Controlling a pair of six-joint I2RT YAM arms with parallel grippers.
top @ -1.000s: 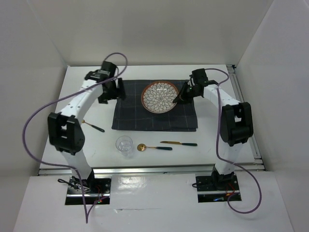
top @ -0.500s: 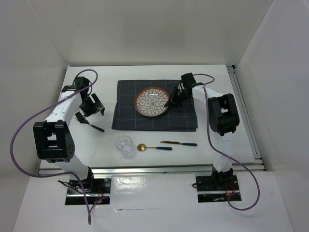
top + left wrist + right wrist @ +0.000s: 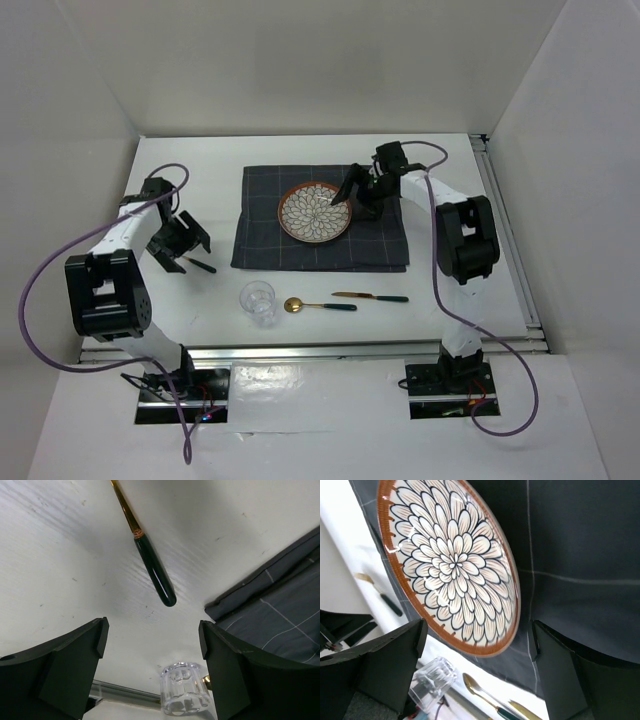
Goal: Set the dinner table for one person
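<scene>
Plate (image 3: pixel 315 212): on mat (image 3: pixel 380 248), right fingers (image 3: pixel 380 672) apart beside it. Fork (image 3: pixel 154 577): left of mat on tabletop (image 3: pixel 455 290), left fingers (image 3: pixel 62 670) apart above.

One plate (image 3: pixel 315 212), one glass (image 3: pixel 258 301), one mat (image 3: pixel 265 245), three utensils (spoon (image 3: pixel 318 305), knife (image 3: pixel 370 296), unidentified piece (image 3: pixel 198 265)).

The tabletop (image 3: pixel 470 270) is smooth matt white, faintly scuffed. The mat (image 3: pixel 300 250) is woven grey cloth. The plate (image 3: pixel 450 565) looks glazed and glossy. The glass (image 3: pixel 184 687) is clear. The cutlery piece (image 3: pixel 156 577) has shiny gold metal and a glossy dark handle.
</scene>
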